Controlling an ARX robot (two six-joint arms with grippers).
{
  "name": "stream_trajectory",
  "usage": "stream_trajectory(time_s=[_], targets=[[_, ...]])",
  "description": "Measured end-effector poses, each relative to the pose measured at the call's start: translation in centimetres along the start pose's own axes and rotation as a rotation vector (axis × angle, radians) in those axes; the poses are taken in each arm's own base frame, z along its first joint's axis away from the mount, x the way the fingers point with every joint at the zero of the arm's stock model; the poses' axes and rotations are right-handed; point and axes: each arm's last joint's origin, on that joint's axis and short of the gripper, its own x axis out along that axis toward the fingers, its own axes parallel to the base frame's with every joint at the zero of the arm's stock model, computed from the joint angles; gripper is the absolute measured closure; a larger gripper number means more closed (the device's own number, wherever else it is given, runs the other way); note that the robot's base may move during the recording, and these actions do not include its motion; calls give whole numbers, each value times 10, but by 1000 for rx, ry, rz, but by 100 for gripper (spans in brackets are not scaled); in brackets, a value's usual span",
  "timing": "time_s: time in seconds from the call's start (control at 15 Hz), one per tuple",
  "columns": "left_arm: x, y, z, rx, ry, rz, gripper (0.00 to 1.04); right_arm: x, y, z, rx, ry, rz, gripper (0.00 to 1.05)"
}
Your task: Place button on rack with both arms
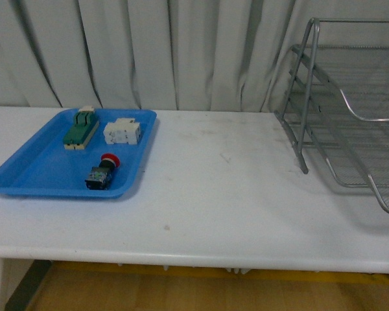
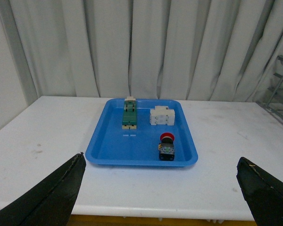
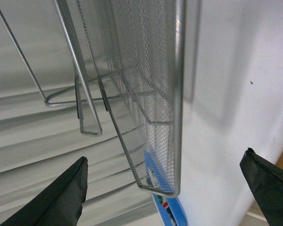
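Front view | button [image 1: 102, 172] lies in the blue tray [image 1: 26, 184], by its near right corner, long axis near-to-far, red cap toward the tray's far edge | rack [image 1: 310, 97] well right of the tray | left tool [image 2: 161, 157] spread wide, empty, facing the button: we judge it nearer | right tool [image 3: 166, 156] spread, empty, beside the rack

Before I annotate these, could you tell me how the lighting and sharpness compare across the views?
Front view: flat, even light, slightly soft, button legible. Left wrist view: crisper; left gripper's fingers dark, featureless wedges. Right wrist view: rolled sideways, rack mesh sharp, table bright.
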Motion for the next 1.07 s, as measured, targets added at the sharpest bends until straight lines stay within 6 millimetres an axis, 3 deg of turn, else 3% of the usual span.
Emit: stream_trajectory(time_s=[0.07, 0.13, 0.2, 0.27, 0.4, 0.53, 0.67, 1.07], targets=[[0, 0, 0, 0, 0, 0, 7, -10, 4, -8, -78, -43, -54, 13], [0, 0, 0, 0, 0, 0, 7, -29, 27, -27, -361, -105, -6, 24], [0, 0, 0, 0, 0, 1, 7, -48, 60, -47, -769, -185, 120, 37], [0, 0, 0, 0, 0, 1, 7, -63, 70, -64, -1085, -246, 145, 49], [0, 0, 0, 0, 0, 1, 7, -82, 46, -93, -1421, -207, 25, 75], [0, 0, 0, 0, 0, 1, 7, -100, 60, -118, -1576, -298, 91, 101], [0, 0, 0, 0, 0, 0, 7, -111, 61, -136, -1620, -309, 141, 103], [0, 0, 0, 0, 0, 1, 7, -120, 58, -135, -1624, -337, 117, 103]])
